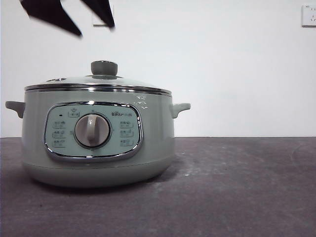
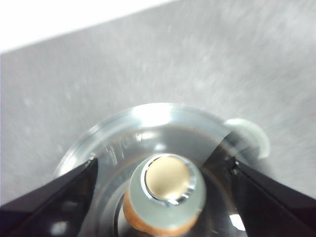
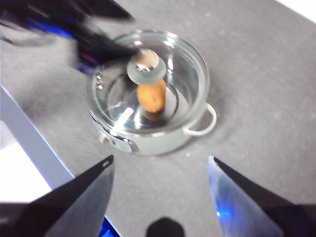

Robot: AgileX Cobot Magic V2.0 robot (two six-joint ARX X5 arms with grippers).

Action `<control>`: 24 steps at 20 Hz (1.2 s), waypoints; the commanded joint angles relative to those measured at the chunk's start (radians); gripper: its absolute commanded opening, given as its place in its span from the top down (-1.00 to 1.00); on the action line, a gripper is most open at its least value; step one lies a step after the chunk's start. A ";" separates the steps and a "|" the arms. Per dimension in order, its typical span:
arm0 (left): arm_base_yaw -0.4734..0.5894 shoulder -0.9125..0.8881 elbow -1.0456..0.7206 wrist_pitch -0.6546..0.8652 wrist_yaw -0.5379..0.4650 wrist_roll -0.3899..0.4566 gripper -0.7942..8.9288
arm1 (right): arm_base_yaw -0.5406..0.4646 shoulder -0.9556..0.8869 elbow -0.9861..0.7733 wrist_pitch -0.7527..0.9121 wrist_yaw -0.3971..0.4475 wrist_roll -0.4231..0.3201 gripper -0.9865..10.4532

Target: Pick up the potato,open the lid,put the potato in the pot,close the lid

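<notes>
The pale green pot (image 1: 153, 143) stands on the table at the left, with its glass lid (image 1: 98, 81) seated on its rim and the knob (image 1: 104, 67) on top. The potato (image 3: 152, 96) lies inside the pot under the lid; it shows as an orange edge below the knob in the left wrist view (image 2: 148, 224) and is hidden in the front view. My left gripper (image 1: 96, 29) hangs open a little above the knob (image 2: 168, 180), one jaw on each side, touching nothing. My right gripper (image 3: 161, 159) is open and empty, high and off to the side of the pot (image 3: 163, 140).
The dark grey table (image 1: 237, 187) stretches to the right of the pot. A white wall with a socket (image 1: 308, 15) stands behind. In the right wrist view a pale blue-grey table edge (image 3: 29, 143) runs past the pot, and the left arm (image 3: 94, 44) is blurred above it.
</notes>
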 commanded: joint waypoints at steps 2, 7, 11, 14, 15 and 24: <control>-0.013 -0.145 0.034 -0.114 0.052 0.007 0.03 | -0.045 -0.047 -0.083 0.046 -0.006 0.018 0.29; -0.013 -0.302 0.032 -0.224 0.046 0.010 0.85 | -0.127 -0.209 -0.408 0.279 -0.005 0.037 0.86; -0.013 -0.367 -0.031 -0.215 0.045 0.028 0.85 | -0.145 -0.387 -0.740 0.574 0.000 0.087 0.86; -0.013 -0.446 -0.198 -0.108 0.045 0.028 0.85 | -0.145 -0.523 -0.994 0.808 0.003 0.129 0.86; -0.013 -0.480 -0.270 -0.060 0.045 0.027 0.85 | -0.145 -0.569 -1.077 0.877 0.005 0.142 0.86; -0.017 -0.720 -0.681 0.137 0.046 -0.026 0.85 | -0.145 -0.746 -1.423 1.019 0.208 0.266 0.86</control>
